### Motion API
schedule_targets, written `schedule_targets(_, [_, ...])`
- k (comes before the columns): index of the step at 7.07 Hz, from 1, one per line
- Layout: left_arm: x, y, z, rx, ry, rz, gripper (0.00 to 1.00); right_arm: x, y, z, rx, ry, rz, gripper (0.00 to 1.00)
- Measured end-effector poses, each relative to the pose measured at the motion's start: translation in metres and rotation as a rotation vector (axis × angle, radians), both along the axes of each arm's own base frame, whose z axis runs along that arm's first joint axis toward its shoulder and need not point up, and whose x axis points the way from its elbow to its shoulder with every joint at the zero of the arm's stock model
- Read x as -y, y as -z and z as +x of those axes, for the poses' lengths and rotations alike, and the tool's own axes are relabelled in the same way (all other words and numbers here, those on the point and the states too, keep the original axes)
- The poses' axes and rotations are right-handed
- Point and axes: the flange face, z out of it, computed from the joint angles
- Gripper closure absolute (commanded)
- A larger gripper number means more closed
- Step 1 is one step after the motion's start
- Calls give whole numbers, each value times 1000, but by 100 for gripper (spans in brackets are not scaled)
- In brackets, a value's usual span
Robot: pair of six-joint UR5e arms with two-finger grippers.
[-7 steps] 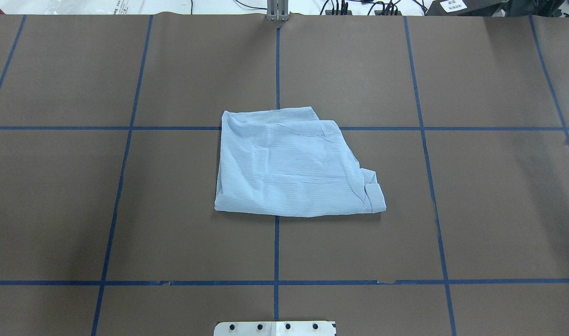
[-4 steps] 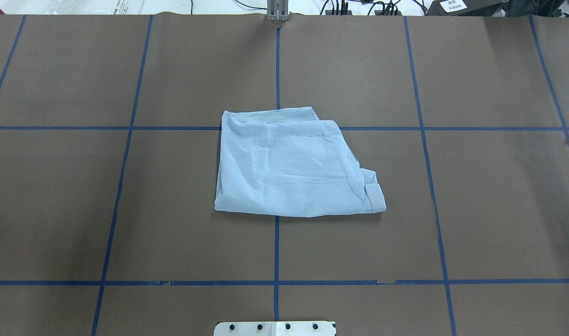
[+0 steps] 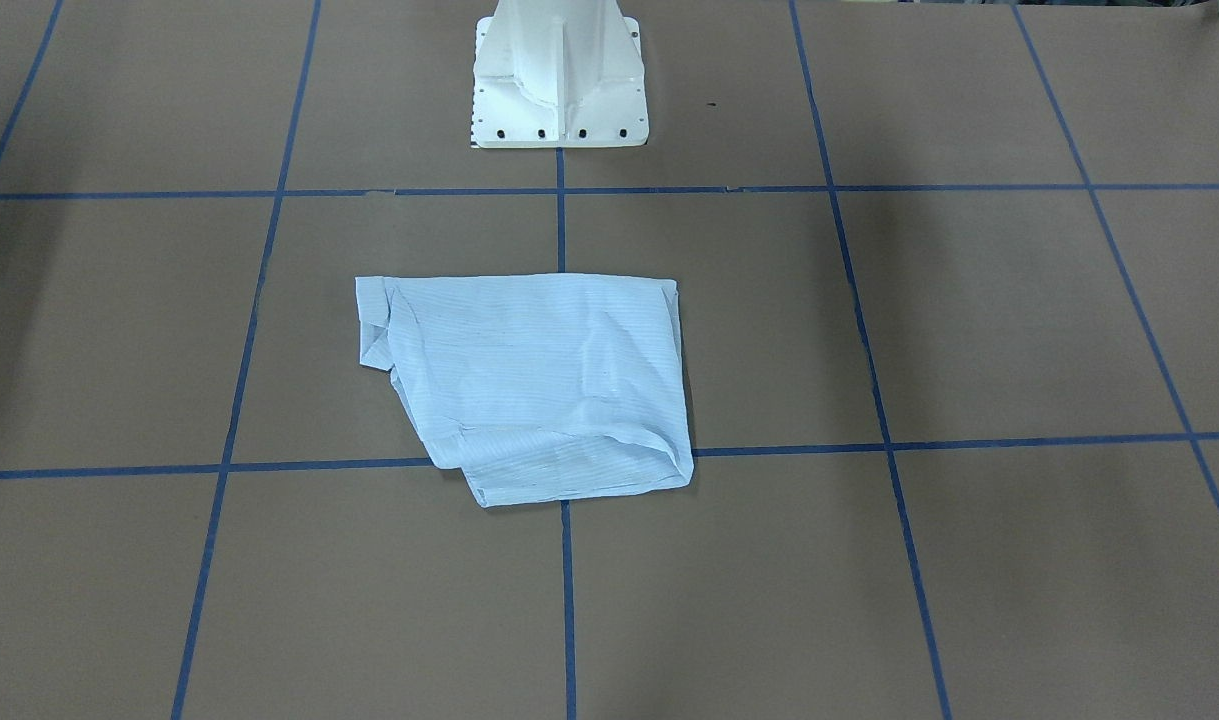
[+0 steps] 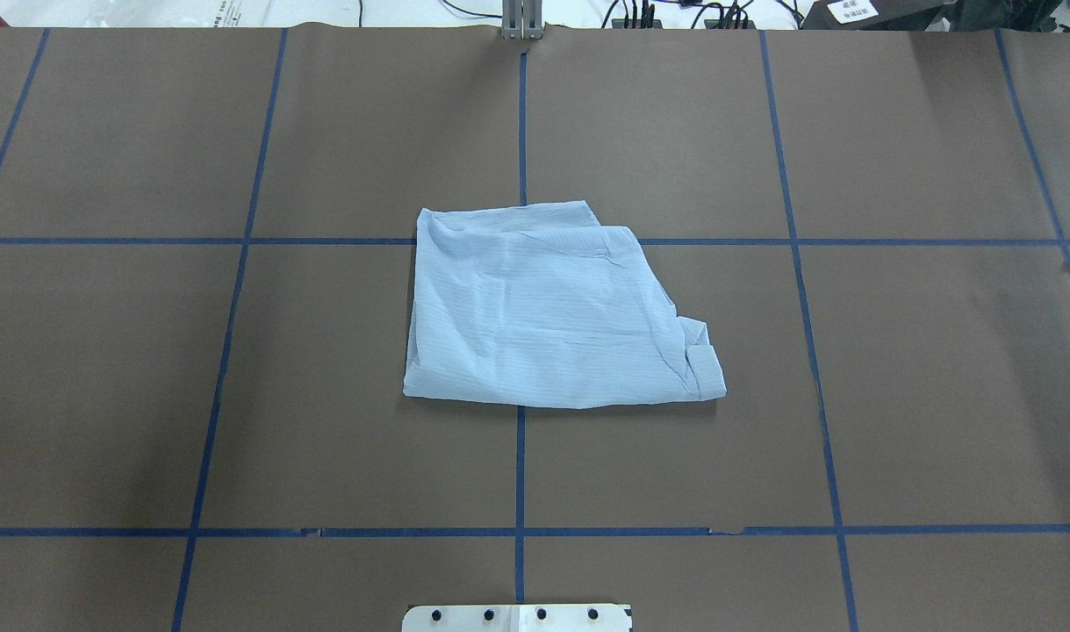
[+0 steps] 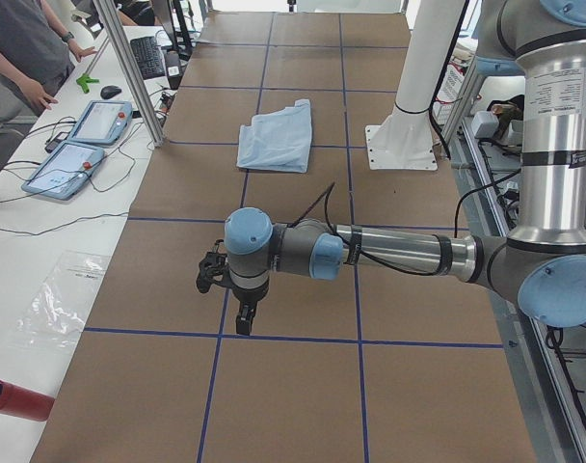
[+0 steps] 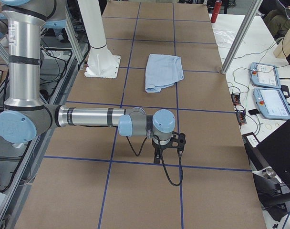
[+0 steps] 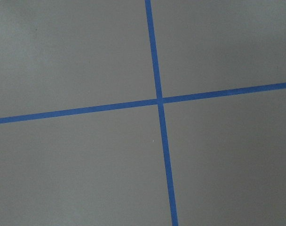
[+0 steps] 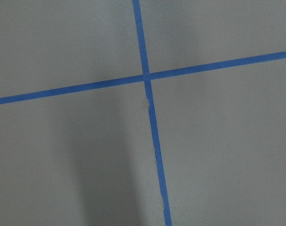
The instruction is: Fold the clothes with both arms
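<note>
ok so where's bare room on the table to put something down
The shirt lies alone in the middle of the table. Bare squares flank it on both sides, and between it and the white base. The left arm and right arm hang over the table's ends.

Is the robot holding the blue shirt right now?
No, the shirt lies folded on the brown table with nothing touching it.
</note>
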Motion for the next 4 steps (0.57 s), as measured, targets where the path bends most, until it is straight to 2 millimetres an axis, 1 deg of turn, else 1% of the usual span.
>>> schedule_targets(2, [-1, -1, 1, -11, -2, -8, 0, -1, -1, 0, -3, 0, -1, 0])
schedule_targets(4, [-3, 0, 4, -58, -6, -26, 0, -1, -1, 0, -4, 0, -2, 0])
